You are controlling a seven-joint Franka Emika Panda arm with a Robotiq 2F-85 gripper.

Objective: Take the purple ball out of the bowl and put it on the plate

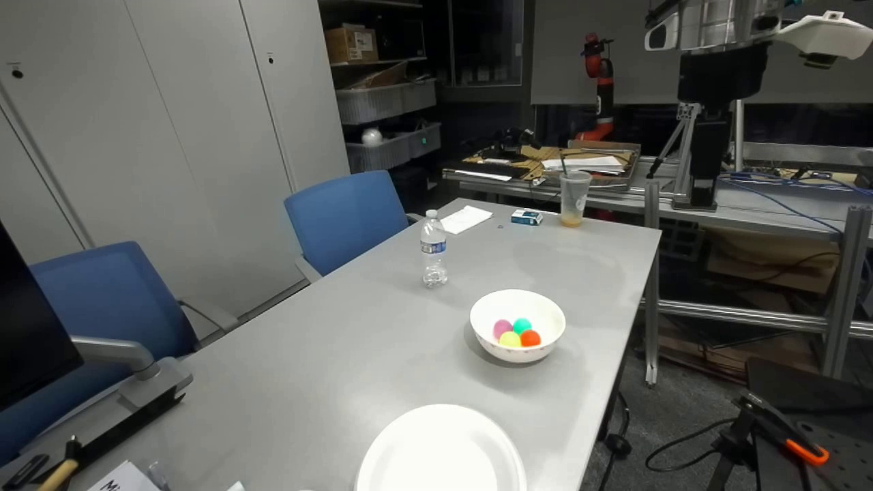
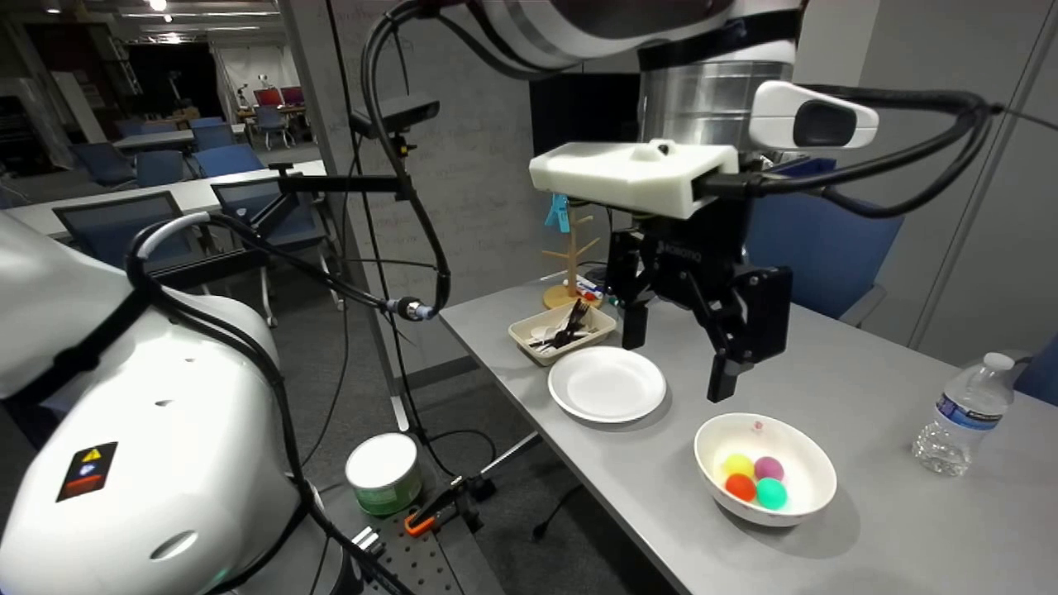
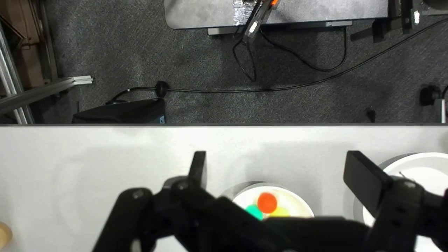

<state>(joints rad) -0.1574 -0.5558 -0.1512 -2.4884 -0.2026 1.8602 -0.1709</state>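
The purple ball lies in the white bowl with a red, a yellow and a green ball. An exterior view also shows the purple ball in the bowl. In the wrist view the bowl is partly covered by the gripper, and the purple ball is hidden. The flat white plate stands beside the bowl, with nothing on it; it also shows in the wrist view and an exterior view. My gripper is open and empty, above the table; its fingers are wide apart in the wrist view.
A clear water bottle stands near the bowl, also in an exterior view. A cutlery tray and a wooden stand are behind the plate. A plastic cup and small box stand at the far end.
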